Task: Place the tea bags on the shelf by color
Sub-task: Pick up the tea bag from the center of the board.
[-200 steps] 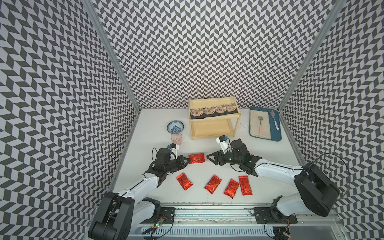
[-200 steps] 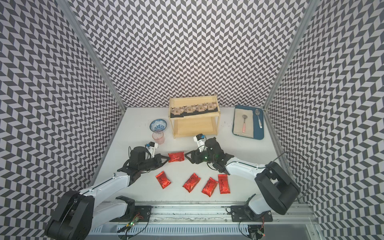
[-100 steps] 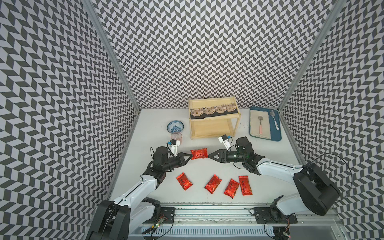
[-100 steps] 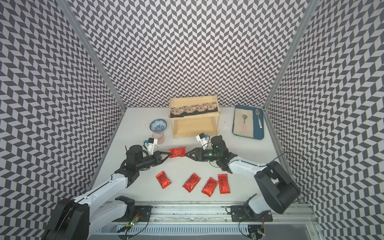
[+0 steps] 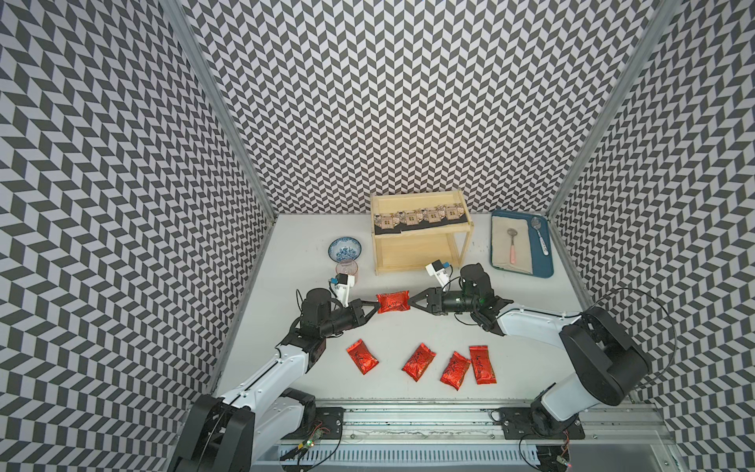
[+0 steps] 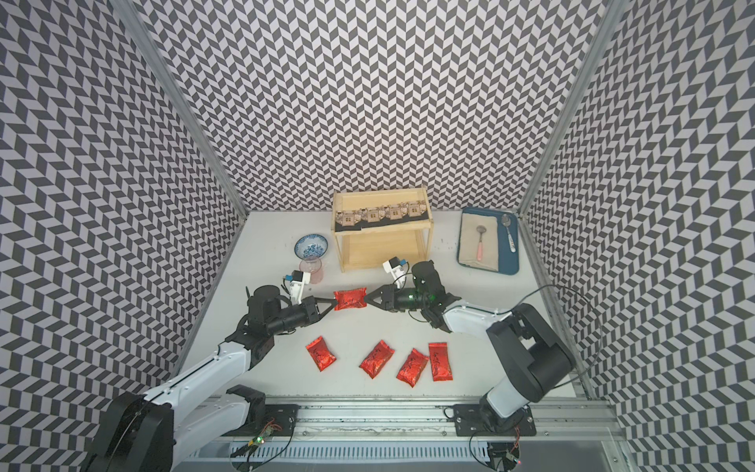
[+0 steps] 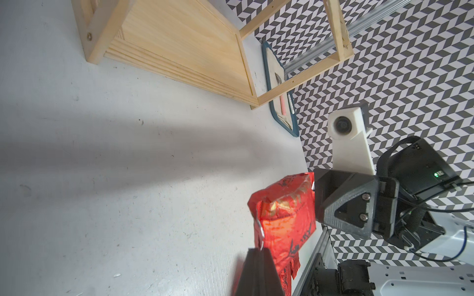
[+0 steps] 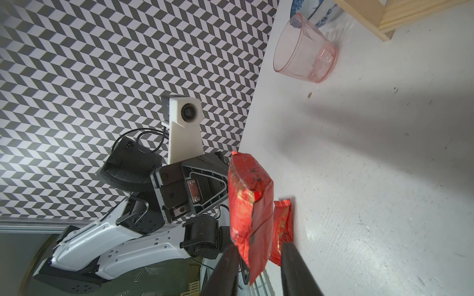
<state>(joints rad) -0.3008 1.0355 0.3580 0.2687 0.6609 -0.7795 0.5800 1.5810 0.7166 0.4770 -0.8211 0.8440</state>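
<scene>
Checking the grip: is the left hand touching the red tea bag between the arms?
Touching: the left wrist view shows the left hand pinching the red tea bag by its end seam.

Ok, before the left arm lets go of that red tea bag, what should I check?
1. Grip of left gripper on red tea bag: ok.
2. Jaws of right gripper straddling its other end: ok.
3. Those jaws clamped tight: not ok; the right wrist view shows a gap beside one finger.
4. Lower board of shelf free for reds: ok.
5. All four black tea bags on top board: ok.
</scene>
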